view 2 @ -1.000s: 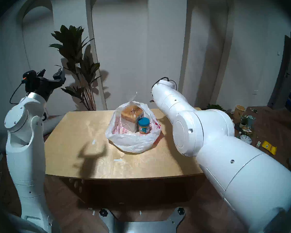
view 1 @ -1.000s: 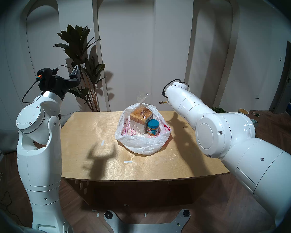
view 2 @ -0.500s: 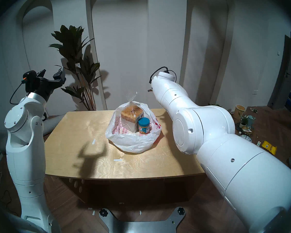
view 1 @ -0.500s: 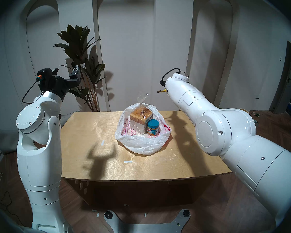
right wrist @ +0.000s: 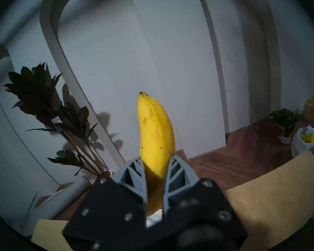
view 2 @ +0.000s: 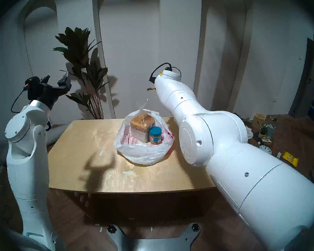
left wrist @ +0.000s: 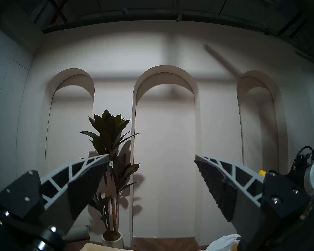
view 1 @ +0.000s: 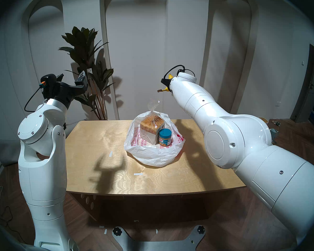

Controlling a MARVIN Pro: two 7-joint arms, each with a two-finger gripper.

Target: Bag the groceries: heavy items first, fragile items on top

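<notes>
Hovering high off the 9 o'clock side of the wooden surface [view 1: 116, 172], the left gripper [view 1: 72, 77] has its two fingers spread wide with nothing between them; the left wrist view looks out between them at the arched wall and the potted plant [left wrist: 109, 154], which stands on the floor past the surface's 11 o'clock corner. Two short strips of white tape [view 1: 110, 154] lie on the bare wood toward 8 o'clock of the white plastic carrier bag [view 1: 152, 154]. That bag sits on the surface a little toward 1 o'clock of its centre, its mouth slumped open and its red-pink print showing inside. Within it the sliced brown loaf [view 1: 151, 126] stands upright in clear wrap, the knotted top rising above the bag's rim. Just beside the loaf, at its 4 o'clock, stands the blue-lidded peanut butter jar [view 1: 165, 139], upright and seemingly touching the wrap. Above and toward 1 o'clock of the bag, clear of its rim, the right gripper [right wrist: 155, 172] is clamped on the yellow banana [right wrist: 155, 132] near its lower end, the blossom tip pointing up in the right wrist view. In the head view only the banana's stem end and a patch of yellow peek out past the white right forearm [view 1: 198, 104].
</notes>
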